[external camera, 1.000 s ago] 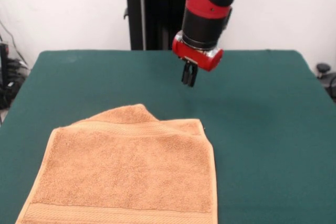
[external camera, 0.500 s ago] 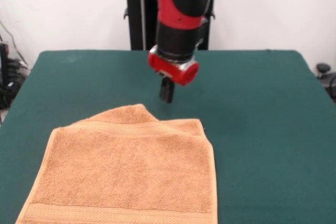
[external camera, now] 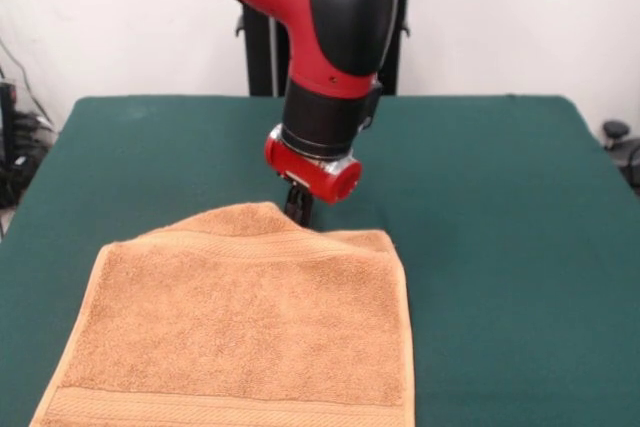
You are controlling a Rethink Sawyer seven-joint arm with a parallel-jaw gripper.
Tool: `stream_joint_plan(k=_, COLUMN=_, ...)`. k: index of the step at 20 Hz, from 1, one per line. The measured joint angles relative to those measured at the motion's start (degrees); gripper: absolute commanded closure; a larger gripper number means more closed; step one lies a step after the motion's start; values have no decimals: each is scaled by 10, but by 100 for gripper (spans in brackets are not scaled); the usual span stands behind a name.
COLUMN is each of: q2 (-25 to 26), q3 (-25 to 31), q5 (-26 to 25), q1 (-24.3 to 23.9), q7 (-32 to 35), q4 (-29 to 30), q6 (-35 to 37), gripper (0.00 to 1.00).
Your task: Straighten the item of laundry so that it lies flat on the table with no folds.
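Since a second ago the gripper [external camera: 298,209] has come down and toward the towel [external camera: 240,322], its tips now at the raised hump of the towel's far edge; whether they are apart or closed cannot be told. The one orange-tan terry towel, with a woven band near its hem, lies on the dark green felt table [external camera: 500,207], a white wall beyond.

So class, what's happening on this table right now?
A red and black robot arm has its gripper down at the far edge of an orange-tan towel on the green table. The towel is mostly spread out, but a fold bulges up along that far edge, right by the gripper. Whether the gripper has hold of the fabric cannot be told from here.
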Motion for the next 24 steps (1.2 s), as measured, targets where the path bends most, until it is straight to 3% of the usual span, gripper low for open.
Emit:
stream_joint_plan(k=16, q2=9, q3=-16, q5=17, q1=17, q7=0, q4=-9, q6=8, gripper=100)
stream_joint_plan(k=24, q2=31, q3=-53, q5=38, q1=54, q7=0, q4=-30, q6=30, gripper=100)
